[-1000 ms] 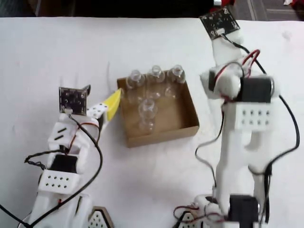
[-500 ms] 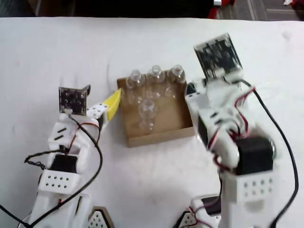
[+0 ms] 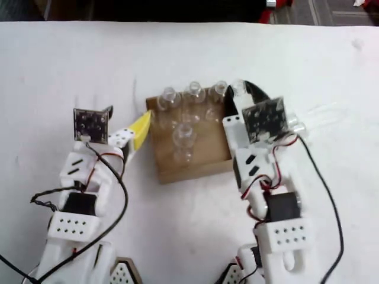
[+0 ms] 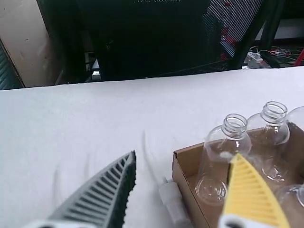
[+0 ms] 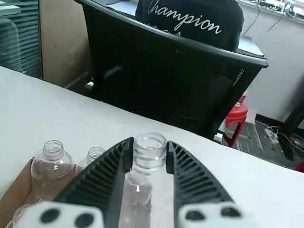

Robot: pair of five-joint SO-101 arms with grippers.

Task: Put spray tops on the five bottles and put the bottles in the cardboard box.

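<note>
At left, our left gripper hangs wide open and empty beside the cardboard box, where four bottles stand uncapped. At right, our right gripper clamps the fifth bottle by its neck at the box's far corner. We judge every spray top unfitted.

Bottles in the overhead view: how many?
5 bottles: three at the far wall of the cardboard box, one mid-box, one in the right end effector. More may be hidden.
</note>
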